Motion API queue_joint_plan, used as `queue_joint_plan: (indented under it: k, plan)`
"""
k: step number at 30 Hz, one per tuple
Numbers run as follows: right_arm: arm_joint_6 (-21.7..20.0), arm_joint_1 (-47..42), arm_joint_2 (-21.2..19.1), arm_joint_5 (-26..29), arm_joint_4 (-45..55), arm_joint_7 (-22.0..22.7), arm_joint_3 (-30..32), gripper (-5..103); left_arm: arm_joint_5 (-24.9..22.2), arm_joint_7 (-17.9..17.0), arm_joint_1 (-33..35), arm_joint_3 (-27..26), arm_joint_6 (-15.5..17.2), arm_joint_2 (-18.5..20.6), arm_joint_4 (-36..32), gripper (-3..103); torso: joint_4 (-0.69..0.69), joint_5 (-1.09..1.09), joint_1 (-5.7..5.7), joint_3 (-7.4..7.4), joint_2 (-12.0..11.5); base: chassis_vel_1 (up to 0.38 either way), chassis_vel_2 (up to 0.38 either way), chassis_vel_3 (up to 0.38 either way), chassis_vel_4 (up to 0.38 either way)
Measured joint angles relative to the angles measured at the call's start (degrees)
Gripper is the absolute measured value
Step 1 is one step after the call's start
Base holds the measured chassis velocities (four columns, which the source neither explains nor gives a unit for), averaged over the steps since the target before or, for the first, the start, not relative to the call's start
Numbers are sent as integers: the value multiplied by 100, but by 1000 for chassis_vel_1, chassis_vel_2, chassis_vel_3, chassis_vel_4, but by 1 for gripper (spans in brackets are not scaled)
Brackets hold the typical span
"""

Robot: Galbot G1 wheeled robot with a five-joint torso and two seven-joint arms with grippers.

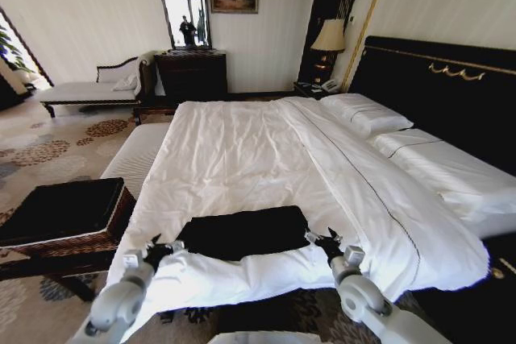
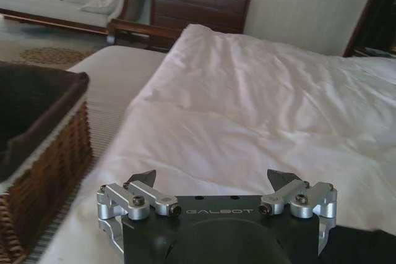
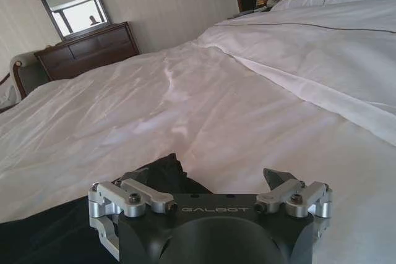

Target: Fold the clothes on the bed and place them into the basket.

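The black top lies folded into a flat rectangle on the white sheets of the bed, close to the near edge of the mattress at the 6 o'clock side of the head view. The left gripper sits at the 9 o'clock end of the garment, at the lower left corner of the fold; in the left wrist view its fingers are spread apart over bare white sheet with nothing between them, so it is released. The right gripper sits at the 3 o'clock end of the garment, at its right edge; in the right wrist view its fingers are likewise spread and released, with a raised corner of the black top just beside one fingertip; contact cannot be determined. The basket, brown wicker with black lining, stands on a dark wooden support at roughly 8 o'clock from the garment, beside the bed and next to a white striped bench. White pillows rest against the black headboard toward 2 o'clock.
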Motion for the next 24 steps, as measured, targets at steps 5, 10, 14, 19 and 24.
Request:
queue_joint_plan:
  k: [5, 10, 14, 19, 24]
  plan:
    - [86, 113, 147, 144, -96, -240, -168, 100, -159, 64, -208, -458, -75, 162, 513, 100, 2, -2, 1, 1, 0, 0, 0, 0, 0]
    - [83, 115, 241, 170, -147, -156, -235, 100, -69, 157, -124, -443, -176, 150, 589, 100, 1, -1, 1, 0, 0, 0, 0, 0, 0]
    - [169, 51, 240, 330, -200, -275, -160, 100, 48, 177, -70, -322, -262, 14, 561, 100, 1, -2, 0, 0, 0, 0, 0, 0, 0]
    - [437, 36, 246, 604, -310, -782, -80, 100, 67, 163, -56, -172, -289, -151, 257, 100, 1, -1, 1, 0, 0, 0, 0, 0, 0]
    - [458, 21, 280, 906, -327, -884, -113, 100, 87, 126, -37, -50, -289, -291, -53, 100, 0, 0, 1, 0, 0, 0, 0, 0, 0]
